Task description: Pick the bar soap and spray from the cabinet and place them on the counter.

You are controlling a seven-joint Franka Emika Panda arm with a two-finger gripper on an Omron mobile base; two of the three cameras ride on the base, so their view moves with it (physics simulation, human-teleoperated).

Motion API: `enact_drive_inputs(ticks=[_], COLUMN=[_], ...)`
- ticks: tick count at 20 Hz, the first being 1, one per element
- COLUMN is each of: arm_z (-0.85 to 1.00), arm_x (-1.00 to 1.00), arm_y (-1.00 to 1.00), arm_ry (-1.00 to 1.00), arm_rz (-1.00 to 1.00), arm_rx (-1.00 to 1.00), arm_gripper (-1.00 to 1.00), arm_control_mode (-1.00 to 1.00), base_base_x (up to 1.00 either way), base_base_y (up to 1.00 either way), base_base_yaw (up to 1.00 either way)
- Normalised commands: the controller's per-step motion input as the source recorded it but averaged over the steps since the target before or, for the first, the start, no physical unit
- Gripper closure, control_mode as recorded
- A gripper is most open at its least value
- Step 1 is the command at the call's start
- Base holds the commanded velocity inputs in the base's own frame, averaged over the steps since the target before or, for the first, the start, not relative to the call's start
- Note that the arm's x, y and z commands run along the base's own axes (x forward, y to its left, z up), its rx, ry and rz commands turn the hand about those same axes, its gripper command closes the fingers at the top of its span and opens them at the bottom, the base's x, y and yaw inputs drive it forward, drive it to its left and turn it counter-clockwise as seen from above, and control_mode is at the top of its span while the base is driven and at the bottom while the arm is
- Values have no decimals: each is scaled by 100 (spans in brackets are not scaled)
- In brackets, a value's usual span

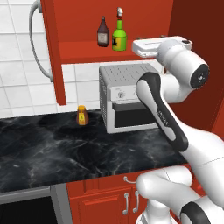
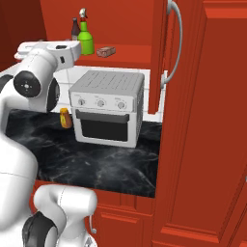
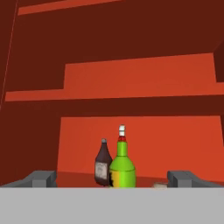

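The bar soap (image 2: 106,51) lies flat on the red shelf (image 2: 130,58) of the open cabinet (image 2: 96,19), a little to the right of the spray (image 2: 86,39) as the right base view has it, and apart from it. The spray stands upright on that same shelf, green with its yellow label, its white-and-red nozzle at the top; in the hand view the spray (image 3: 122,166) is near the middle with only a sliver of the soap (image 3: 160,185) peeking over the bottom edge to its right. A dark brown bottle (image 1: 103,32) stands just beside the spray, on its left and slightly behind it. The tool (image 3: 116,178) is level with the shelf and faces into the cabinet, its two dark fingertips (image 3: 40,178) spread wide and released, grasping nothing, well short of the bottles. From the left base view the white hand (image 1: 151,45) hangs at shelf height just right of the spray (image 1: 119,36). Below the shelf a silver toaster oven (image 2: 107,107) sits on the black veined counter (image 1: 87,148), and a small orange bottle (image 1: 82,115) stands on the counter near the oven's left side. The cabinet door (image 2: 159,53) with its long curved silver handle (image 2: 174,43) stands swung open.
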Motion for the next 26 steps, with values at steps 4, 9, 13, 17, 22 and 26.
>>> enact_drive_inputs(ticks=[4, 9, 13, 17, 22, 26], arm_z=[0, 0, 0, 0, 0, 0], arm_x=[21, 19, 19, 16, 12, 10], arm_y=[3, 1, 0, 3, 3, 1], arm_ry=[0, 0, 0, 0, -1, -3], arm_rz=[0, 0, 0, 0, 0, 0], arm_rx=[0, 0, 0, 0, 0, 0], arm_gripper=[-100, -100, -100, -100, -100, -100], arm_control_mode=[-100, -100, -100, -100, -100, -100], base_base_x=[0, 0, 0, 0, 0, 0], base_base_y=[0, 0, 0, 0, 0, 0], base_base_yaw=[0, 0, 0, 0, 0, 0])
